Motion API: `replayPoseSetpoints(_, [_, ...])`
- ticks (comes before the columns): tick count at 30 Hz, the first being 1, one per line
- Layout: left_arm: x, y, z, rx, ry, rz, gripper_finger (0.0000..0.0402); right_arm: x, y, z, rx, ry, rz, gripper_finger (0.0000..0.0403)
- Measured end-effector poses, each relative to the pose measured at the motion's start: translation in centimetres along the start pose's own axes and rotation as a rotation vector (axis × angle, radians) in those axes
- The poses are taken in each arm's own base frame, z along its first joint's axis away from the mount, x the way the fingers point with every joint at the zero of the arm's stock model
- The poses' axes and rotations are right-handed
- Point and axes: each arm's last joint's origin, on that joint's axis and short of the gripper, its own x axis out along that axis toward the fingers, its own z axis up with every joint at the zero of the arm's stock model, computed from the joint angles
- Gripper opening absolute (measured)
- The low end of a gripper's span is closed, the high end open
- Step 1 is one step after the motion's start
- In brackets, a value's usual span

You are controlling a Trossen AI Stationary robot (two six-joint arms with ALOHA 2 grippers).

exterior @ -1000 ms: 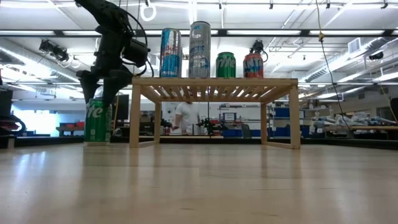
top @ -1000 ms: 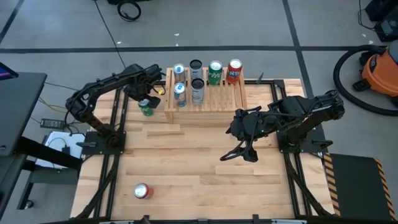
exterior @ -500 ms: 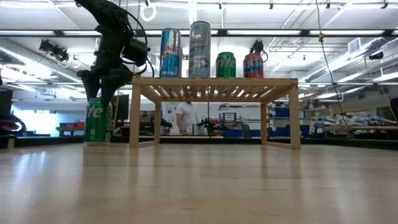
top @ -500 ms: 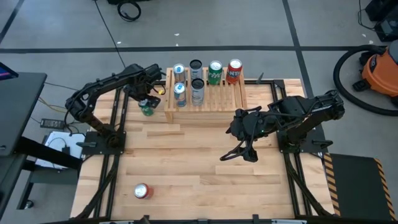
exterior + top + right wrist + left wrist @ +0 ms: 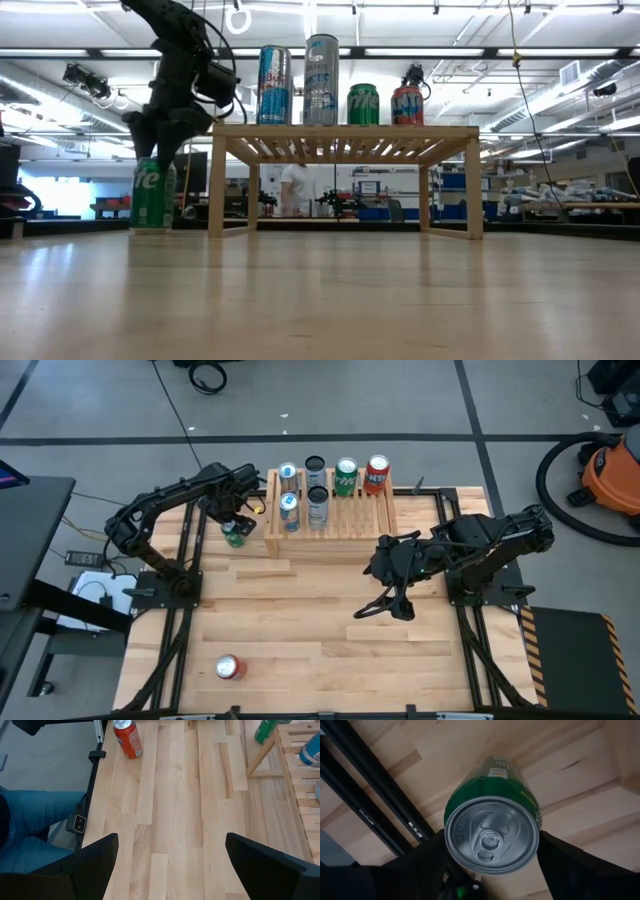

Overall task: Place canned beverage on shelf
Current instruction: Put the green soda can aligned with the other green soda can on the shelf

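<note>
Since a second ago, the fingers of the left gripper [image 5: 157,140] have been closed onto the green aluminium soda can [image 5: 153,195], which has been shifted slightly away from the shelf in the low view. The can is clamped near its top between the two dark fingers [image 5: 415,870], as seen in the left wrist view, where its silver lid and pull tab face the camera. It stands upright at the level of the light-wood surface [image 5: 300,620], just beside the left side board of the low light-wood slatted shelf [image 5: 370,510]; whether its base is touching the surface cannot be told.

On the shelf, six cans are standing: two blue-and-silver ones [image 5: 288,472], two dark-and-silver ones [image 5: 315,466], a green one [image 5: 346,476] and a red one [image 5: 377,474].

The right gripper [image 5: 385,610] is held wide apart and empty above the middle of the surface. A red soda can [image 5: 229,667] is seen on the near left part of the surface, well apart from the shelf. A person in blue trousers [image 5: 30,820] is seen beside the surface in the right wrist view.
</note>
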Motion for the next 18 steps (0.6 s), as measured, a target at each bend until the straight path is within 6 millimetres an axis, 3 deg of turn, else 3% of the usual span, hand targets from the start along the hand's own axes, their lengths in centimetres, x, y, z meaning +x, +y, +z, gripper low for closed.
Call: replayPoseSetpoints(18, [-0.8, -1.0, -1.4, 0.06, 0.039, -0.025, 0.0272, 0.0, -0.1, 0.0, -0.001, -0.003, -0.01, 0.0378])
